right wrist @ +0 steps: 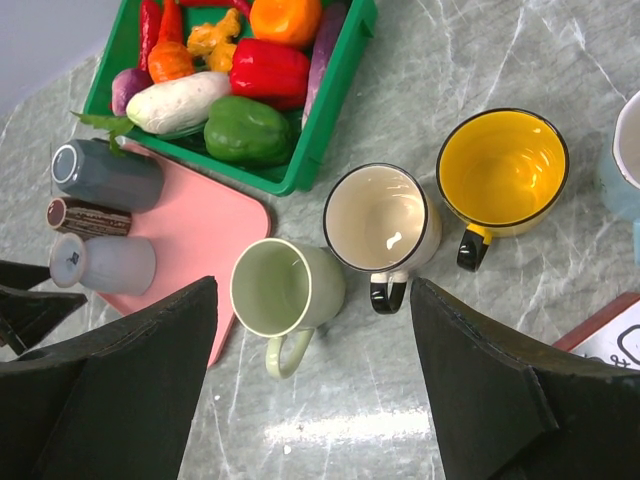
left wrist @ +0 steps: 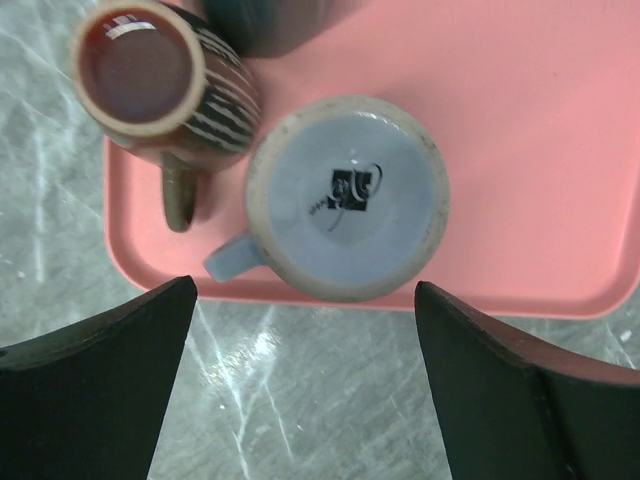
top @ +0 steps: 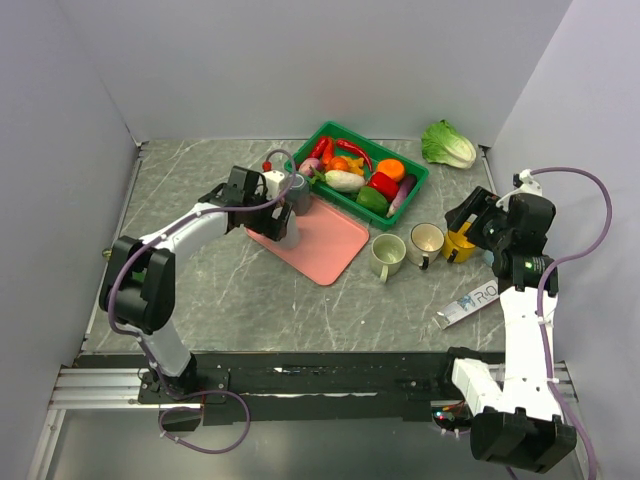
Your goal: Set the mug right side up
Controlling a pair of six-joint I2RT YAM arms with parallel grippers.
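A flat pink plastic tray [left wrist: 520, 150] lies on the grey marbled counter [left wrist: 300, 400] about midway between the near and far edges, left of centre. Three mugs stand base-up on the end of the tray that faces the counter's left edge. The pale blue ceramic mug [left wrist: 348, 195] sits right at the tray's rim, its flat underside with a small dark printed mark facing up and its handle pointing along the rim. Just beside it is a brown mug with cream stripes [left wrist: 165, 80], also upside down, and beyond both is a dark grey mug [left wrist: 270, 25]. The left gripper [left wrist: 305, 300] hangs above the pale blue mug with its jaws spread wide, touching nothing. Toward the counter's right edge, the right gripper [right wrist: 312, 295] hangs with its jaws just as wide and nothing between them. Below it four mugs stand upright on the bare counter: a pale green one [right wrist: 285, 290], a cream one with a black rim and handle [right wrist: 380, 220], a yellow one with a black handle [right wrist: 500, 170], and a pale blue one. A green plastic basket [right wrist: 300, 175] of mixed vegetables sits toward the far edge, beside the tray, and a leafy green cabbage [top: 448, 145] lies near the far right corner.
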